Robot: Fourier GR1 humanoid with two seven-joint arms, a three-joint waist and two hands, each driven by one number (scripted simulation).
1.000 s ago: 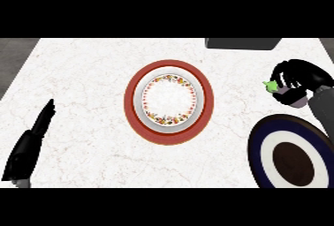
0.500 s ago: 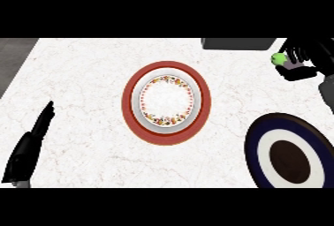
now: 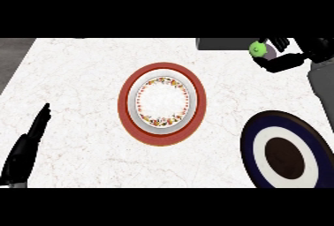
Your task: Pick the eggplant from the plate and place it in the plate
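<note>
Fingers [image 3: 282, 64] of the right hand [image 3: 287, 57], curled round the eggplant [image 3: 259, 48], whose green cap shows at the hand's left side; the hand is at the bench's far right, near a dark block [image 3: 222, 44] on the far edge. The eggplant is thus held, off both plates. Left hand [image 3: 29, 145]: resting at the lower left, fingers straight and holding nothing. Red-rimmed plate [image 3: 161, 134], with a patterned inner dish, lies mid-bench; a dark blue plate [image 3: 257, 132] with a white ring and dark centre lies near right, cut by the view's edge.

Judged step: carrying the eggplant to the red-rimmed plate. To do it well, the hand would travel left and toward the robot, come over the plate's centre, lower until the eggplant is close to the dish, and only then uncurl. Open white bench [image 3: 85, 66] lies between hand and plate; nothing stands in that path. The far edge and dark block are close behind the hand, leaving little room there.
</note>
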